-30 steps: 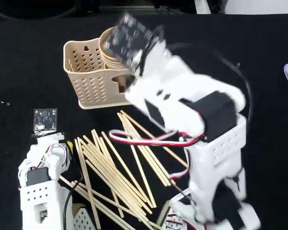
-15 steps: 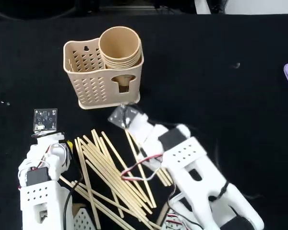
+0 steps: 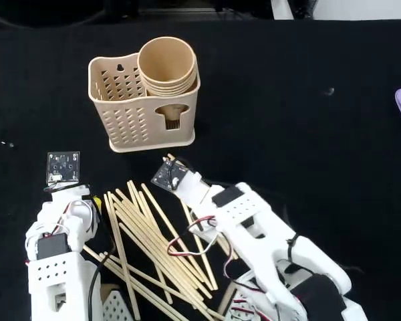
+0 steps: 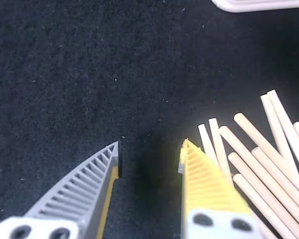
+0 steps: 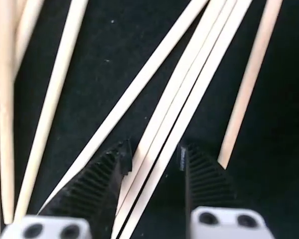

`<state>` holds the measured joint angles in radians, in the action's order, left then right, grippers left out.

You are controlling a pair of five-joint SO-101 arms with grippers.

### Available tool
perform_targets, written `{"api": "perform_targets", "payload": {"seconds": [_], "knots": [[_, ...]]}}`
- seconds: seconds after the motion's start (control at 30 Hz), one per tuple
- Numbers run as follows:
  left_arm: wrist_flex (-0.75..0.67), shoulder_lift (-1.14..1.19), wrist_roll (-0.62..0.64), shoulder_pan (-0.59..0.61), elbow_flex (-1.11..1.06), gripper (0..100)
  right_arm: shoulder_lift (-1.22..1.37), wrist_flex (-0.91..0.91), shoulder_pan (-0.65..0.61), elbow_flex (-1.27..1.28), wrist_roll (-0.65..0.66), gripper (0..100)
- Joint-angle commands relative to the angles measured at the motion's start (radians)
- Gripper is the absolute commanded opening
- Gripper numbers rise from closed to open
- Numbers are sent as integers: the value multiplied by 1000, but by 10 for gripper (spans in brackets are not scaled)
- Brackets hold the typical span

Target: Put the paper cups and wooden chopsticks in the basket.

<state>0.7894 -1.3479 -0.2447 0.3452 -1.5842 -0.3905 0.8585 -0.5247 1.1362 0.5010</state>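
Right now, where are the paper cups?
In the high view, the cups sit stacked in the right end of the basket, beyond the scattered chopsticks.

We've got the basket (image 3: 130,114) at the back with the paper cups (image 3: 167,63) stacked in it (right-hand side). The chopsticks (image 3: 154,241) lie in front; the right gripper (image 5: 153,149) straddles three, and the left gripper (image 4: 149,147) sits just left of their ends.

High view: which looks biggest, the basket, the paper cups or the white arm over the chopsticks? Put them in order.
1. right arm, though being nearer the camera makes that unsure
2. basket
3. paper cups
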Motion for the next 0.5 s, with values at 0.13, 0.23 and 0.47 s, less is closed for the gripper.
{"api": "perform_targets", "payload": {"seconds": [0.13, 0.23, 0.47], "knots": [[-20, -9, 6, 4, 18, 202, -120, 91, 95, -81, 12, 28], [-20, -9, 6, 4, 18, 202, -236, 186, 135, -102, 94, 10], [-20, -9, 6, 4, 19, 202, -484, 298, 203, -108, 184, 11]]}}
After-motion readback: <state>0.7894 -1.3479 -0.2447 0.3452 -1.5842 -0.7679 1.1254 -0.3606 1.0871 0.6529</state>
